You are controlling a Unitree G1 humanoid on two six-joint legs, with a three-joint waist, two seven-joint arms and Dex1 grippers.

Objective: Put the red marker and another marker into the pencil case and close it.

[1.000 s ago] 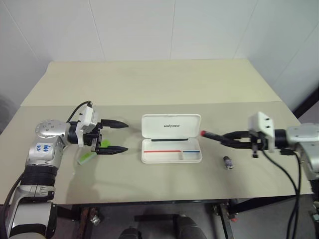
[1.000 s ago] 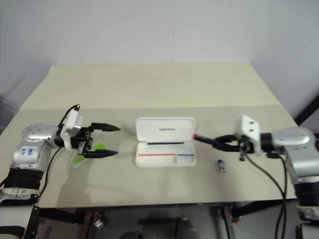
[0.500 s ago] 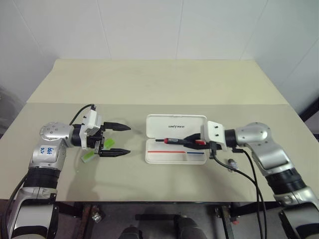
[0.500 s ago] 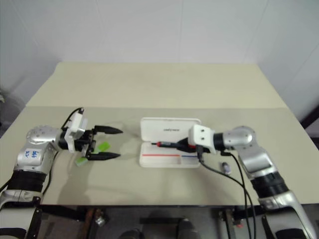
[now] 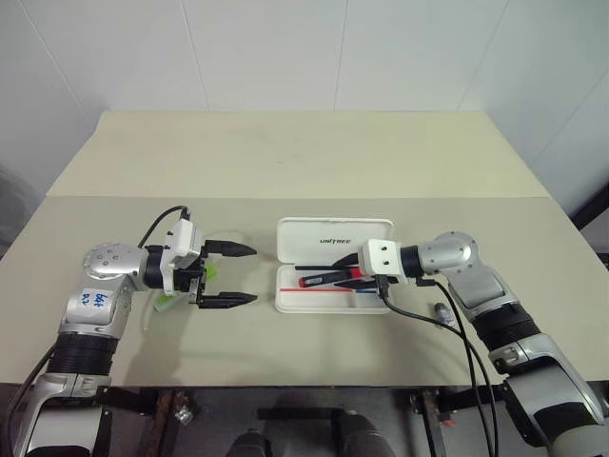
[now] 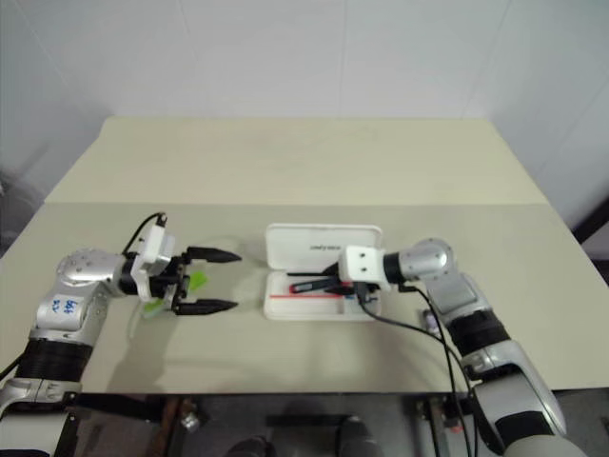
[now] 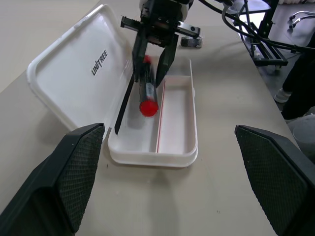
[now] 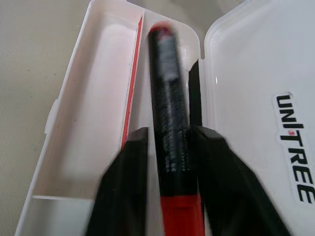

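Open pencil case (image 5: 334, 235) on the bench (image 5: 304, 171), red marker (image 7: 147, 91) lodged between part-spread right gripper (image 7: 153, 73) jaws (grip uncertain), left gripper (image 5: 240, 275) jaws spread wide over green marker (image 6: 196, 283).

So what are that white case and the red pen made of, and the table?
The pencil case looks like hard, glossy white plastic: smooth moulded rim, rounded corners, soft sheen. The red marker seems plastic too, a shiny red end on a duller black barrel. The table has a matte beige top, perhaps laminate; I can't tell for sure.
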